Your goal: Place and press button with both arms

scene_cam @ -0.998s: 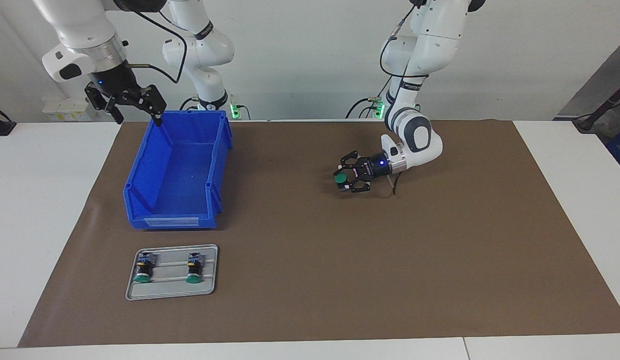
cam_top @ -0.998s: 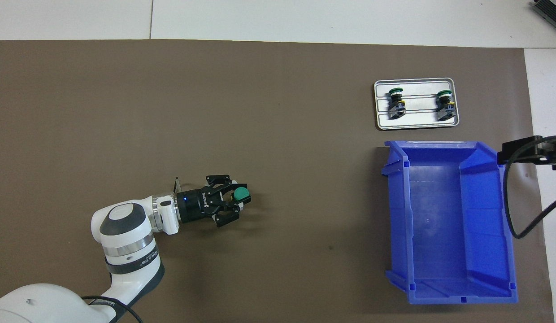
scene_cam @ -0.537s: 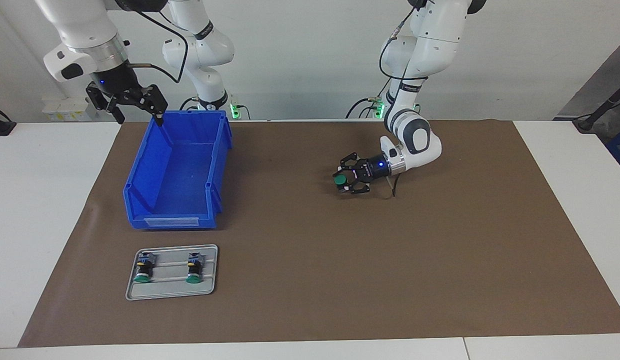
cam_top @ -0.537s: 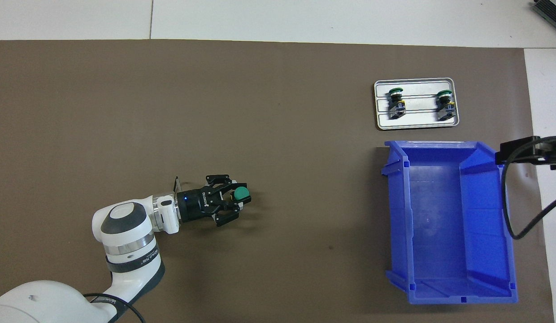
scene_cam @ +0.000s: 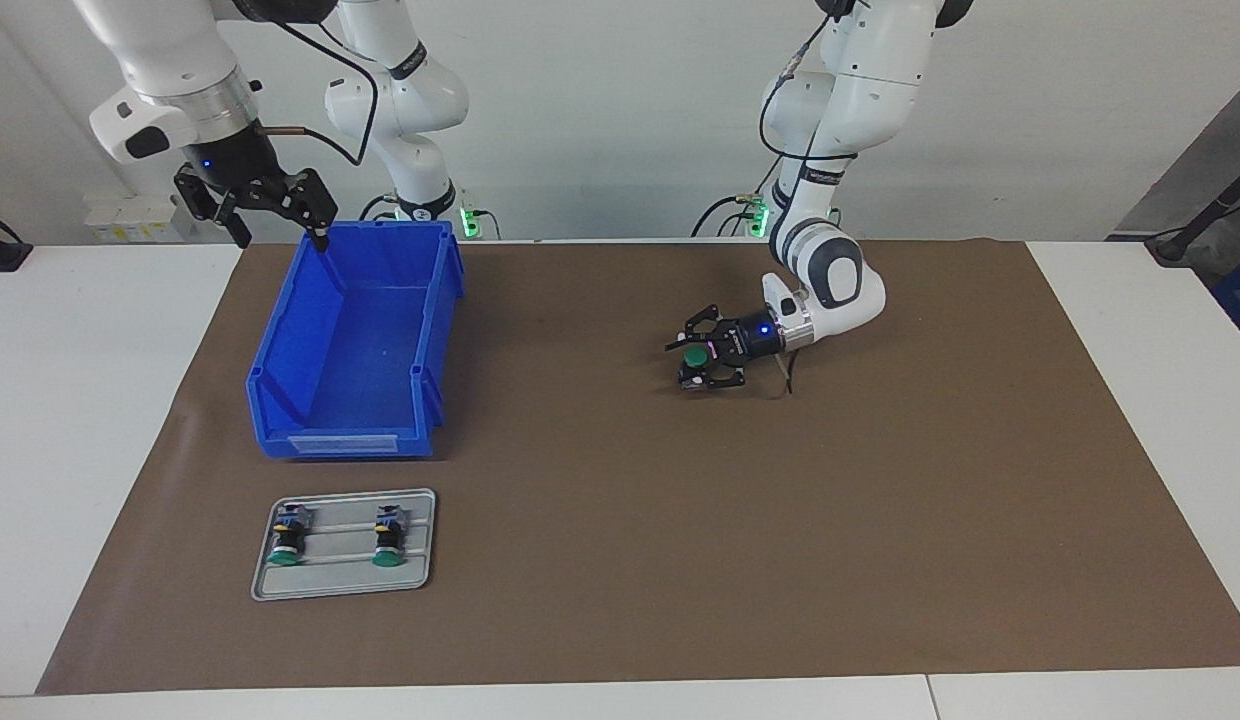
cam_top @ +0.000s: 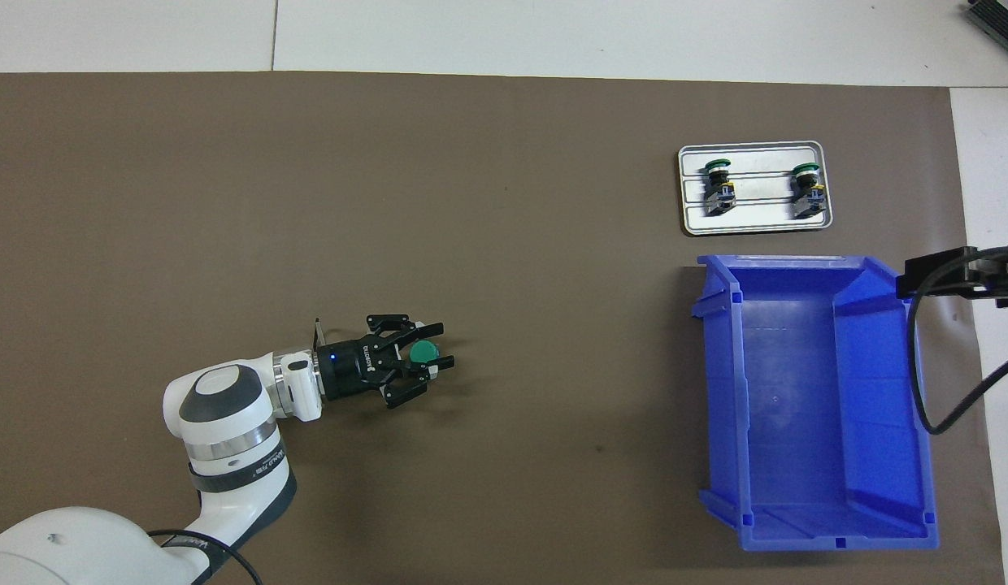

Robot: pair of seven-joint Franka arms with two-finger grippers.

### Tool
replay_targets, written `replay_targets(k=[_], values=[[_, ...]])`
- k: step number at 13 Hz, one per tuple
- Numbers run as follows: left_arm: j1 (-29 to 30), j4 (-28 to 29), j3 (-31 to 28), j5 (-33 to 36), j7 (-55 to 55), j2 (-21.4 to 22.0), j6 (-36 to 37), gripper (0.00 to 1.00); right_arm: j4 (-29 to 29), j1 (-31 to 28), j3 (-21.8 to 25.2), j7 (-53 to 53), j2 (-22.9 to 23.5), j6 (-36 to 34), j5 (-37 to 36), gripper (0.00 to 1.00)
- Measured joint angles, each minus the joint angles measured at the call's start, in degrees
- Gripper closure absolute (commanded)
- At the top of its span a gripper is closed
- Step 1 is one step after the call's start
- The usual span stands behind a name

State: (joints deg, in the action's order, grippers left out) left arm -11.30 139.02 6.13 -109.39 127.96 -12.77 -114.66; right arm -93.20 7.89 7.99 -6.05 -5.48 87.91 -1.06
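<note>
My left gripper point(scene_cam: 689, 364) is low over the middle of the brown mat and opening around a button point(scene_cam: 694, 356). The button's green cap faces up and its base points down at the mat. Whether it touches the mat I cannot tell. In the overhead view the gripper point(cam_top: 429, 356) has the round cap point(cam_top: 423, 351) between its opening claws. My right gripper point(scene_cam: 278, 232) hangs open and empty above the blue bin's end nearest the tray. Only its edge point(cam_top: 947, 274) shows in the overhead view.
The blue bin point(scene_cam: 340, 440) point(cam_top: 797, 406) stands empty at the right arm's end. Farther from the robots than the bin, a grey tray point(scene_cam: 340, 562) point(cam_top: 764, 215) holds two more green-capped buttons point(scene_cam: 285, 540) point(scene_cam: 388, 538), lying on their sides.
The left gripper has opened a little wider around the button. The right gripper has stayed still.
</note>
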Motion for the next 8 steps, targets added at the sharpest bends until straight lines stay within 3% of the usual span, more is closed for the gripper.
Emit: replay_targets(k=[8], values=[[1.45, -5.63, -0.19, -0.01, -7.92, 0.98, 0.02, 0.42, 0.00, 0.00, 0.00, 0.00, 0.00, 0.00, 0.00, 0.00]])
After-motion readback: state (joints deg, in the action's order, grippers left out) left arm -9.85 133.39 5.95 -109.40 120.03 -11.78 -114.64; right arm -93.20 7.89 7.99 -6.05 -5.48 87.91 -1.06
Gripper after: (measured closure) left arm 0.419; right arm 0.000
